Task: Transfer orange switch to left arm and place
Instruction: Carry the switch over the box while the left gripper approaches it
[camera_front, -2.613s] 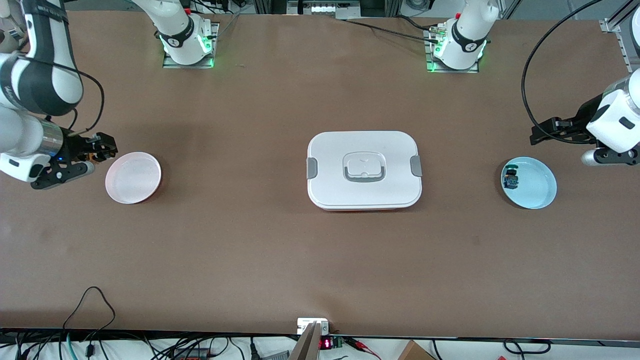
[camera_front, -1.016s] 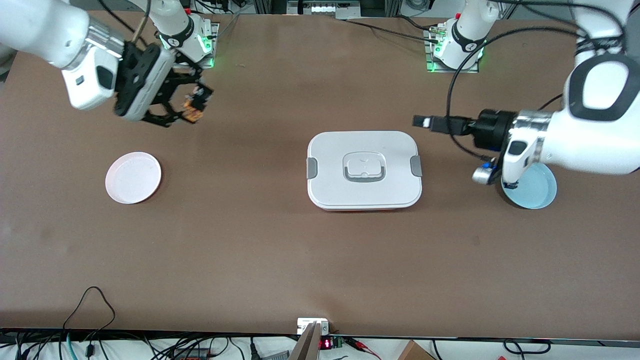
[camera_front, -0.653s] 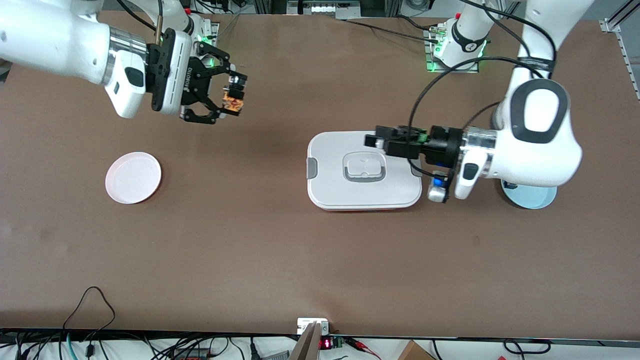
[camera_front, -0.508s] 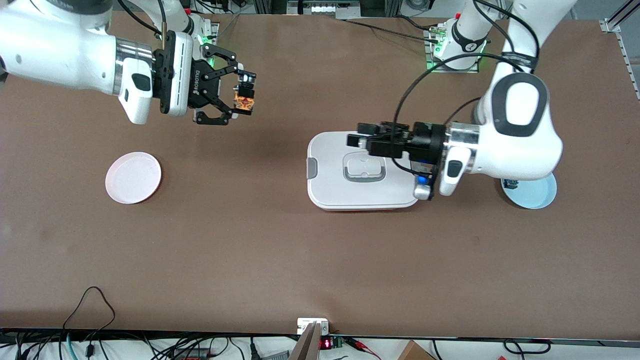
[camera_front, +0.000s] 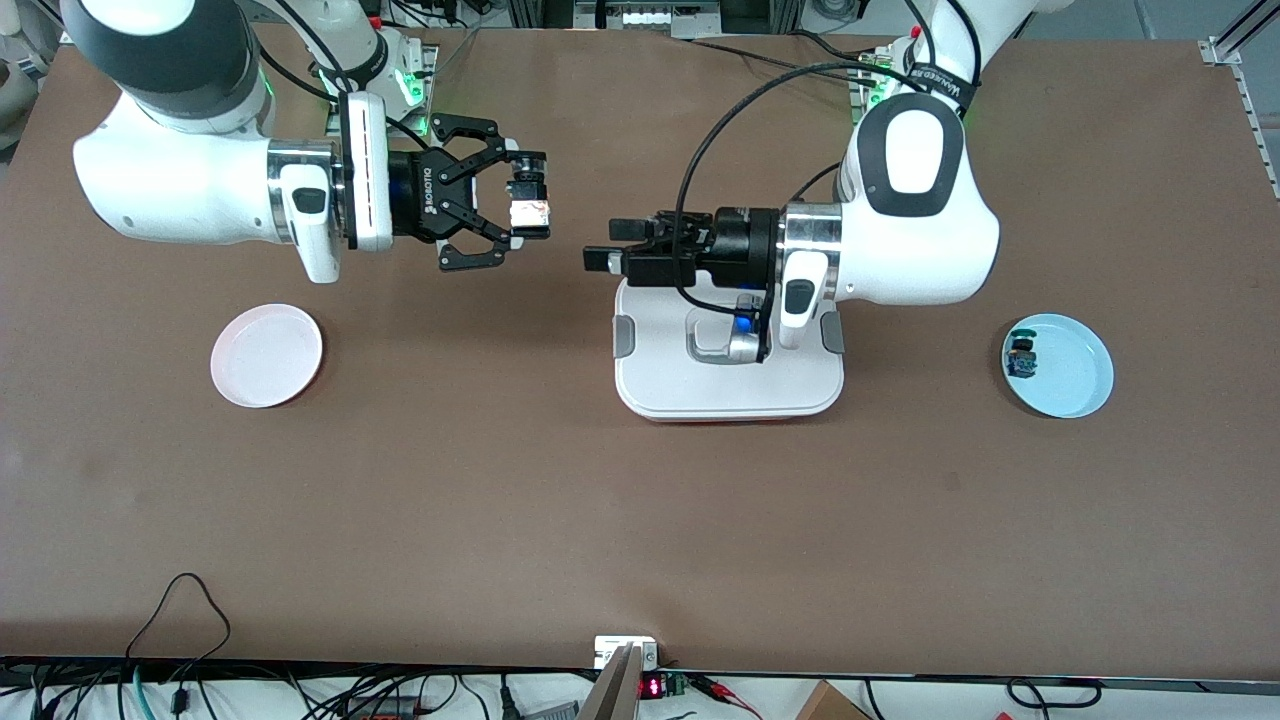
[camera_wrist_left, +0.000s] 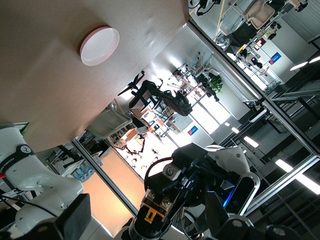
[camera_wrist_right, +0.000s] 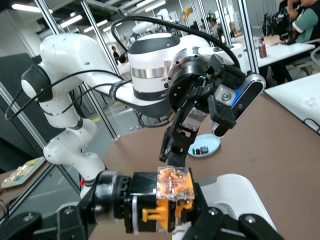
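The orange switch (camera_front: 530, 209) is up in the air, held in my right gripper (camera_front: 530, 200), which is shut on it over the bare table between the right arm's base and the box (camera_front: 660, 385). In the right wrist view the switch (camera_wrist_right: 174, 190) shows its orange body and clear top between the fingers (camera_wrist_right: 220, 222). My left gripper (camera_front: 612, 245) is open and empty, over the box's edge toward the right arm's end, pointing at the switch with a small gap left. In the left wrist view the switch (camera_wrist_left: 156, 212) sits in line between my open fingers (camera_wrist_left: 75, 220).
A pink plate (camera_front: 266, 355) lies toward the right arm's end. A light blue plate (camera_front: 1075, 375) with a blue switch (camera_front: 1022, 357) lies toward the left arm's end. The white box sits mid-table under the left arm's wrist.
Both arms have swung in toward the table's middle. The right gripper carried the switch toward the box; the left gripper crossed over the box to face it.
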